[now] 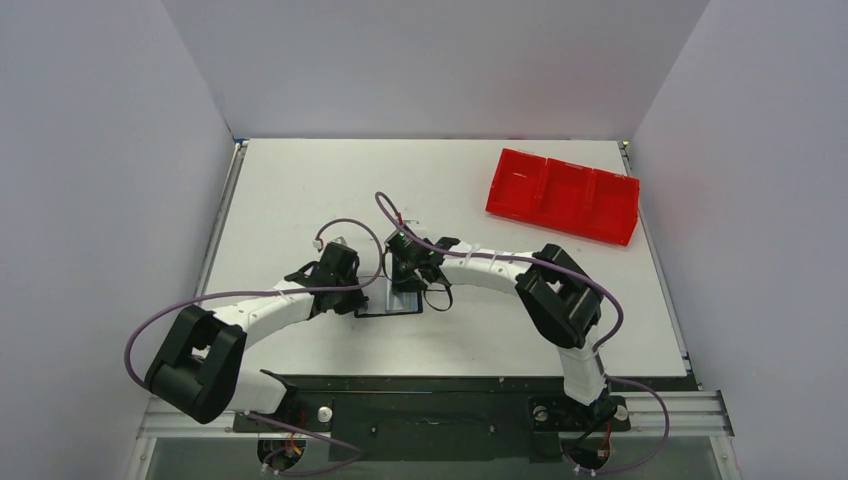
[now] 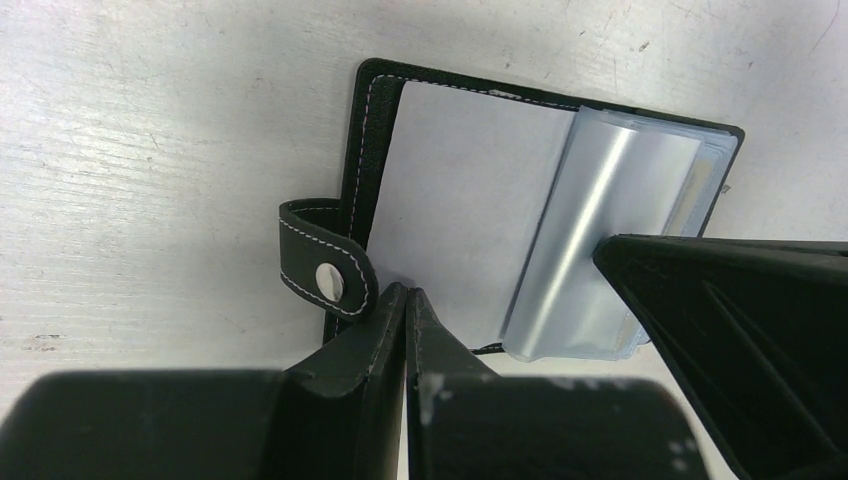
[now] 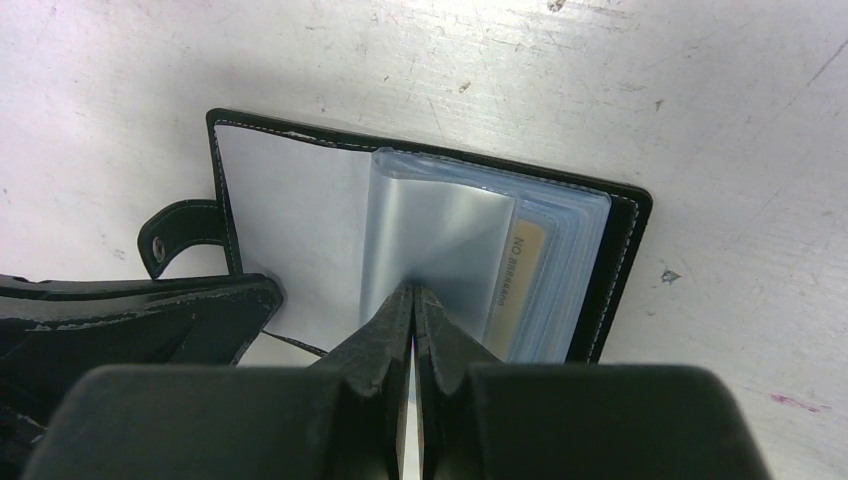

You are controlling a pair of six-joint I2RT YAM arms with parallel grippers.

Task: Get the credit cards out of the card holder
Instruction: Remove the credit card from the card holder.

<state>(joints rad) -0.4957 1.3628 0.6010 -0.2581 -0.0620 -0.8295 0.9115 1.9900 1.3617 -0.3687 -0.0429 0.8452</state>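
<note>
**Card holder open; both grippers closed**

The card holder [image 3: 625, 260] is laid open near the middle of the table [image 1: 300, 190]. The left gripper [image 2: 408, 295] is closed, its tips set on the strap-side cover. The right gripper [image 3: 412, 292] is closed, its tips at the plastic sleeves [image 3: 440, 235].

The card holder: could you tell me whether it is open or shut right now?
Open: the card holder lies spread flat, its snap strap undone and off to one side, its plastic sleeves exposed.
</note>
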